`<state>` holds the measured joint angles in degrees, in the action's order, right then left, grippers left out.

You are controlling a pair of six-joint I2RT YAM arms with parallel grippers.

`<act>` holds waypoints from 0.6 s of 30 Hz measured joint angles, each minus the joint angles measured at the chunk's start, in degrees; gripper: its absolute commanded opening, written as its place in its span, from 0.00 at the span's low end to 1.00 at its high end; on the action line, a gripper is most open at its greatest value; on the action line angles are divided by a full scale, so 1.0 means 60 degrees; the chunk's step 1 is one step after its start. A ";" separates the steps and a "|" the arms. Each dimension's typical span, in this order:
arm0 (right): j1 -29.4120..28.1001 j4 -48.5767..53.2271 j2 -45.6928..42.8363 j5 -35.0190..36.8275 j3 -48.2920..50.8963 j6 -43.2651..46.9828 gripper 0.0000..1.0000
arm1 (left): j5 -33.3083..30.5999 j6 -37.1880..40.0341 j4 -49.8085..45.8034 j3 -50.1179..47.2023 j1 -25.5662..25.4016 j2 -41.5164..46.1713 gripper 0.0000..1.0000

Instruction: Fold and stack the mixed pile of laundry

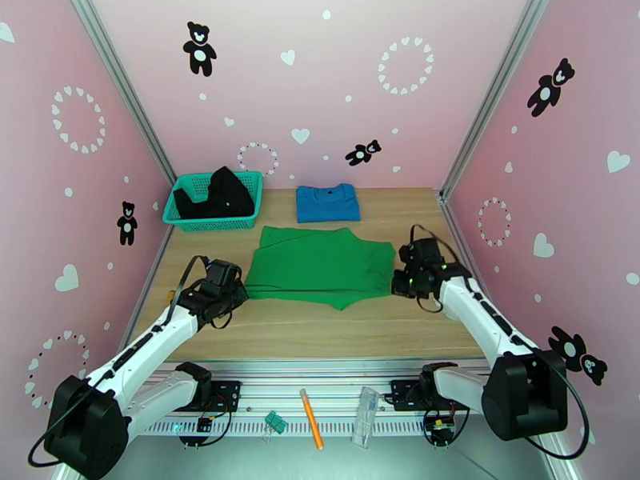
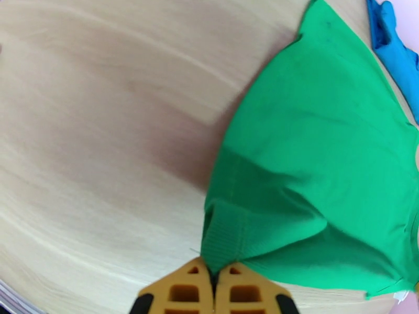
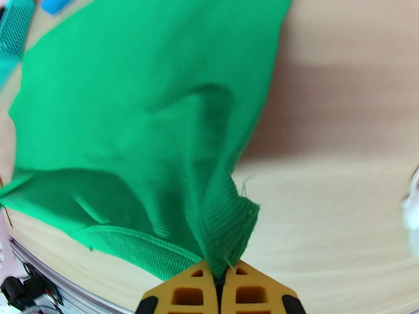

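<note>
Pinching green garment (image 1: 316,266): left fingers (image 2: 183,290), right fingers (image 3: 251,293), bases cropped.

A teal mesh basket (image 1: 210,224) sits at the ten o'clock corner of a light wooden table (image 1: 320,330), enclosed by pink walls (image 1: 344,90) decorated with black teddy bears (image 1: 199,47) and white hearts (image 1: 300,135). At six o'clock, on the metal ledge (image 1: 336,432) below the table's near edge, lie an orange pencil (image 1: 310,419), a clear plastic piece (image 1: 366,416) and a small green object (image 1: 276,422).
</note>
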<state>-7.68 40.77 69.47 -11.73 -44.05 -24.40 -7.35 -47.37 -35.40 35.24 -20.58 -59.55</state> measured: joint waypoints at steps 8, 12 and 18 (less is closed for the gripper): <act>-0.0280 0.0062 -0.0120 0.0404 0.1566 -0.1060 0.44 | -0.0011 -0.0321 0.0018 -0.0601 0.0000 -0.0025 0.00; -0.0634 0.0306 -0.0980 0.0798 0.1472 -0.1239 0.56 | 0.0087 -0.0408 0.0098 -0.0849 0.0000 -0.0146 0.00; -0.3024 0.0634 -0.1752 0.1585 0.0142 -0.0987 0.56 | 0.0189 -0.0484 0.0444 -0.1180 0.0000 -0.0441 0.00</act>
<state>-25.82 44.58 58.96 -2.22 -43.20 -30.33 -6.22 -50.28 -32.73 28.16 -20.58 -62.19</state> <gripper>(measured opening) 0.561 0.069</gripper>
